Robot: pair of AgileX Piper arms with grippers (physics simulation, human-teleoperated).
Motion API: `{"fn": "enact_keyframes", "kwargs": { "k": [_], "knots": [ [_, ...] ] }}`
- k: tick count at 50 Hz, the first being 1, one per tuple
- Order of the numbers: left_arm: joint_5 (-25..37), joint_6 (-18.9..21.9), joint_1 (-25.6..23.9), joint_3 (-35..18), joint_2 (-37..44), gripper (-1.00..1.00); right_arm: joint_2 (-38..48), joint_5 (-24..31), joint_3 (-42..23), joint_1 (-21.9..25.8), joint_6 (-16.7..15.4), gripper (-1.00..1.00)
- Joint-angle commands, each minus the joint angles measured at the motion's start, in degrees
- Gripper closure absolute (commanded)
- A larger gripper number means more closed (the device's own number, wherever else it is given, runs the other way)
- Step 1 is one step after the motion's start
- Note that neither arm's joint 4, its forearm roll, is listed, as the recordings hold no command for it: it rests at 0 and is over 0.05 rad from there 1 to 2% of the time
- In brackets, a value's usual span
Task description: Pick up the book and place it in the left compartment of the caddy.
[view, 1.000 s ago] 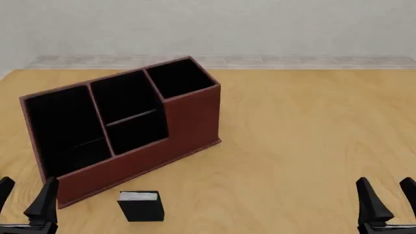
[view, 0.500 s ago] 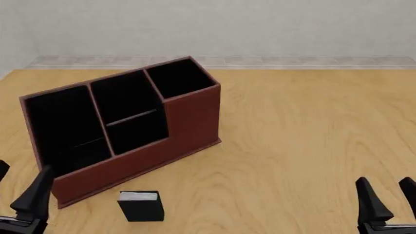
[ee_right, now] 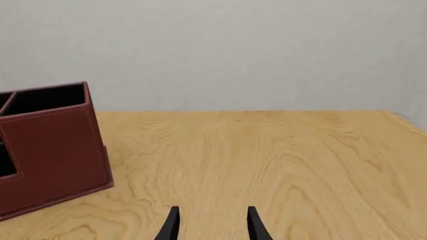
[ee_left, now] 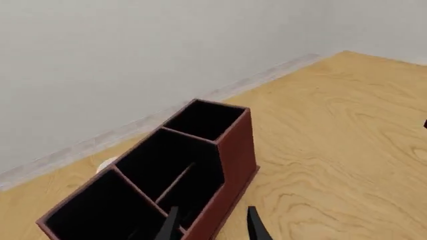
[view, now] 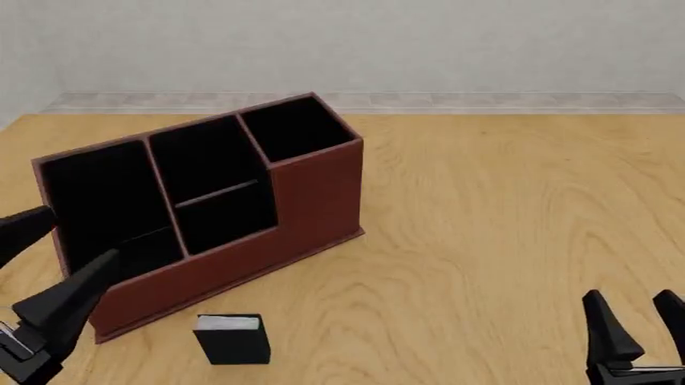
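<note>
The book [view: 231,338], small with a black cover and white page edges, stands on the table just in front of the caddy [view: 310,196], a reddish-brown box with a black interior. The left compartment [view: 102,212] is its wide end section at the left. My left gripper [view: 48,253] is open, raised at the caddy's left end, to the left of the book. In the left wrist view the gripper [ee_left: 212,226] looks over the caddy [ee_left: 230,150]; the book is out of view there. My right gripper [view: 637,329] is open and empty at the front right, far from the book.
The right wrist view shows the caddy's small end section [ee_right: 50,145] and bare wood table [ee_right: 267,160] ahead of my right gripper [ee_right: 211,222]. A grey wall [view: 342,40] stands behind the table's far edge.
My left gripper has risen and swung toward the caddy's left end, turning to the right. The right gripper, book and caddy have not moved.
</note>
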Motion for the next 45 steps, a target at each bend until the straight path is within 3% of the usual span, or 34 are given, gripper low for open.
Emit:
{"fn": "enact_keyframes", "kwargs": {
  "k": [1, 13, 23, 32, 45],
  "knots": [
    [6.9, 2.8, -11.2, -7.0, 7.3, -1.00, 1.1, -0.8, 0.0, 0.1, -0.3, -1.00],
    [7.6, 3.4, -20.0, -9.0, 13.3, -1.00, 2.7, -2.0, 0.1, 0.3, -0.2, -1.00],
    [8.3, 4.2, -24.1, -8.7, 16.9, -1.00, 3.3, -2.4, 0.1, 0.4, -0.1, -1.00],
    [8.6, 5.6, -26.3, -6.9, 19.8, -1.00, 4.1, -3.0, 0.1, 0.4, -0.3, -1.00],
    [7.7, 9.7, -24.9, -3.9, 23.3, -1.00, 5.5, -3.9, 0.1, 0.5, -0.6, -1.00]
  ]
}}
